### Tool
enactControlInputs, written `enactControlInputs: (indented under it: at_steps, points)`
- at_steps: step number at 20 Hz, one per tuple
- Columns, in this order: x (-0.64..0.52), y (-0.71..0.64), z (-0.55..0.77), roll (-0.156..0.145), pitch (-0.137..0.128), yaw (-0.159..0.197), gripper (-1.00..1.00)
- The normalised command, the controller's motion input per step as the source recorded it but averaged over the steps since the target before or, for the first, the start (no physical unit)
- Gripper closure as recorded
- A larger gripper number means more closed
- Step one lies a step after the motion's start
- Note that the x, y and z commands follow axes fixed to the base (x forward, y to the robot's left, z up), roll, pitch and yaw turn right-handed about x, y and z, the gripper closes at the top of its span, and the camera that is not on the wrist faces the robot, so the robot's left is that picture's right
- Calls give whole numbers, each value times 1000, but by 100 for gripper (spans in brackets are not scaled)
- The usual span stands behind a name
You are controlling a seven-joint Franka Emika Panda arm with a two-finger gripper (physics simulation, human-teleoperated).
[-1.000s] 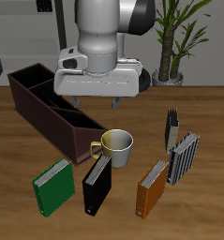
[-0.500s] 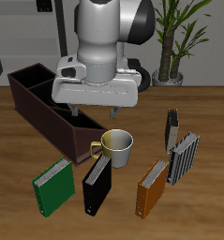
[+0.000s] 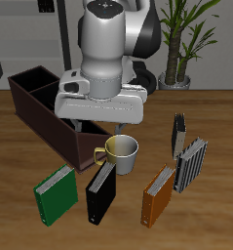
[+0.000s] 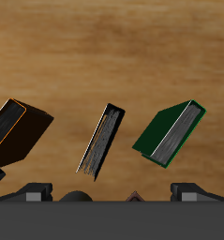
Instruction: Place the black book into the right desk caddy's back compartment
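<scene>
The black book is standing in the lower middle of the exterior frame, between the green book and orange book. The fingers are hanging above it; they are spread.

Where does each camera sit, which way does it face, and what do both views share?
Exterior view: in front of and above the table, facing the robot's base at the back; shows the arm and the open gripper over the right desk caddy.
Wrist view: on the gripper, looking down at the table; the gripper's dark body and spread fingertips show.
Shared: the black book, the green book and the orange book.
</scene>
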Motion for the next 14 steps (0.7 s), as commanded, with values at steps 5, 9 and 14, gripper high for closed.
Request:
enactControlInputs:
  at_steps: [5,9,14]
  points:
    - [80,71,-275,7,-5,-9,-100]
    - [35,126,-209,20,-1,-22,-100]
    - [42,53,-229,9,-28,-20,-100]
